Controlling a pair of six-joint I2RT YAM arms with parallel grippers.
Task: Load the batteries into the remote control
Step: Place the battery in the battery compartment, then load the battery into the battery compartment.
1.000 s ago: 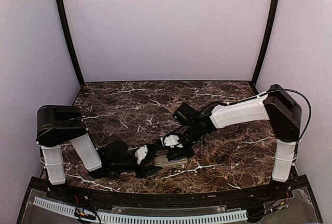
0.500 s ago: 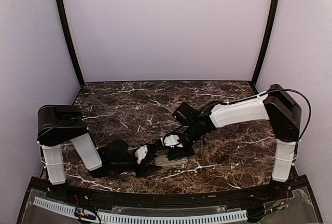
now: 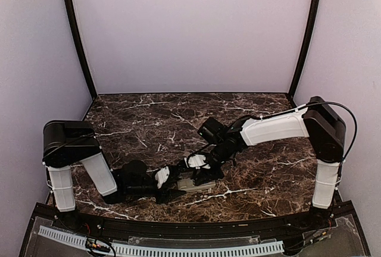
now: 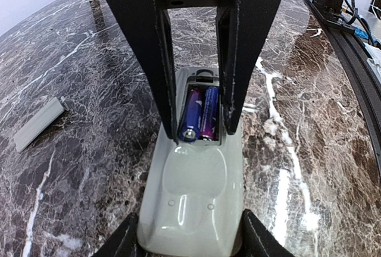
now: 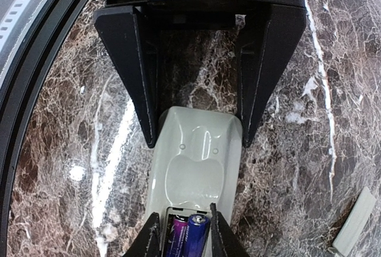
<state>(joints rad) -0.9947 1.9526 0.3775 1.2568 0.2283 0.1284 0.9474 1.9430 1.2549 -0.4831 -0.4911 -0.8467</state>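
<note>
Seeing remote control back-side up on marble tabletop, low centre in the overhead view, mid-frame in both wrist views. Found battery bay uncovered, with both batteries inside, side by side and lengthwise: blue on the left, purple on the right in the left wrist view. Reading left hand as clamped across the remote's plain end at medium width, one fingertip touching each long edge. Reading right hand as narrowly parted, reaching down from the top of the left wrist frame, fingers straddling the battery pair, tips at the bay's side walls. Can't tell whether those tips press on the cells or just sit beside them. Spotted flat grey cover piece loose on the tabletop, at the left edge of the left wrist frame and the lower right corner of the right wrist frame, well apart from the remote. Overhead: both hands over the remote, left arm from lower left, right arm from the right.
</note>
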